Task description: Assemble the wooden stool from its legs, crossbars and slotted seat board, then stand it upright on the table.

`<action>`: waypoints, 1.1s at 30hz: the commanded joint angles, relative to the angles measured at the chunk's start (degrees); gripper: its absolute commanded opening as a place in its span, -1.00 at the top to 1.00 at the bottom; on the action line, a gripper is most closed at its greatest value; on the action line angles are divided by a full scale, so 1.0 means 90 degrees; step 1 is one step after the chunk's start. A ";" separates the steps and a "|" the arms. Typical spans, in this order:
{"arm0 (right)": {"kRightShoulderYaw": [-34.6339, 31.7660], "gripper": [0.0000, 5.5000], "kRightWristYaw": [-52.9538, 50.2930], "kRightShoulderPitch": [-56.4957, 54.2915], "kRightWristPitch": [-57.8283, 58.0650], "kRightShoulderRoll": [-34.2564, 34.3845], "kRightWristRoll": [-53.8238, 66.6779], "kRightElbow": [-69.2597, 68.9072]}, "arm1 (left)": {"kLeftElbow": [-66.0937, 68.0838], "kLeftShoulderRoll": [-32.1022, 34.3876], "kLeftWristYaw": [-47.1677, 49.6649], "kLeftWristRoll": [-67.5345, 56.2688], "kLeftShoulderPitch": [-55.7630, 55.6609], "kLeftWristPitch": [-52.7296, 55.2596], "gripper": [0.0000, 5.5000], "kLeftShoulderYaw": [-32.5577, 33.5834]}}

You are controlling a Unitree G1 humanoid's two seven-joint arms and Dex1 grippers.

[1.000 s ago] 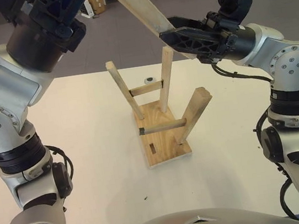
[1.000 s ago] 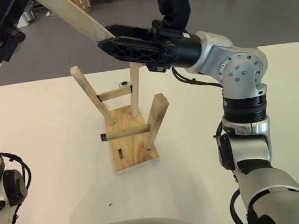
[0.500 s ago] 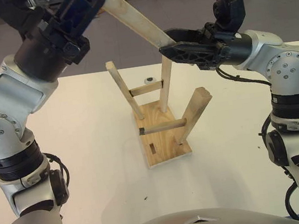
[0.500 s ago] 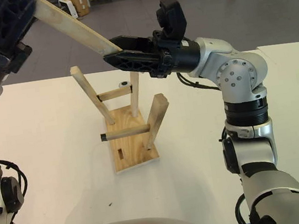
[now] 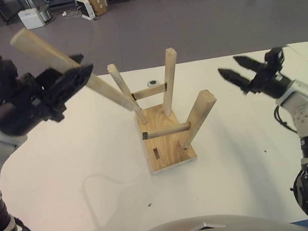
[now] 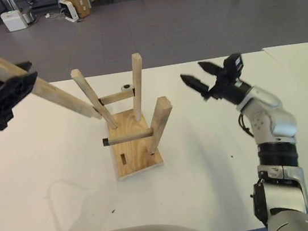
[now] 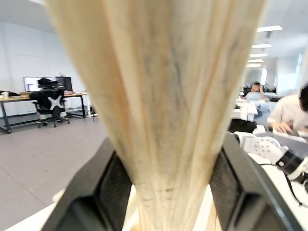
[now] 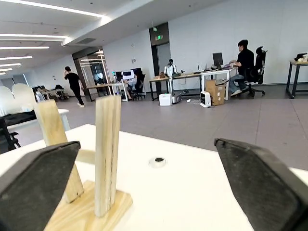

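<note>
My left gripper is clamped on a loose leg, which I hold on a slant above the left part of the bench. The left wrist view shows both fingers pressed flat against opposite faces of it. In the head views its lower end overlaps the base of the nearest upright leg; I cannot tell whether they touch.

At mid-bench the seat board lies flat with three legs standing up from it and two crossbars fitted. One slot is open at the near left. The board is well apart from the far and near bench edges.

My right gripper hangs over the right part of the bench, fingers spread wide and holding nothing, well apart from the stool. Its wrist view frames two upright legs and a board corner between the fingers.
</note>
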 commanded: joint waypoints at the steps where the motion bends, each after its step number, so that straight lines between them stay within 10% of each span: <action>1: 0.0481 -0.96 0.0187 0.0279 -0.0566 0.0424 -0.0477 0.0709 | 0.0524 -0.0233 -0.1114 0.1275 0.0550 -0.0982 0.26 -0.0567; 8: 0.1391 -0.96 0.0534 0.0336 -0.1708 0.0451 -0.1704 0.2005 | 0.1312 -0.0822 -0.2317 0.3042 0.1085 -0.2765 0.26 -0.1745; 33: 0.2366 -0.96 0.0918 0.0515 -0.2379 0.1094 -0.2457 0.2314 | 0.2220 -0.1009 -0.3288 0.3996 0.0396 -0.3424 0.26 -0.3249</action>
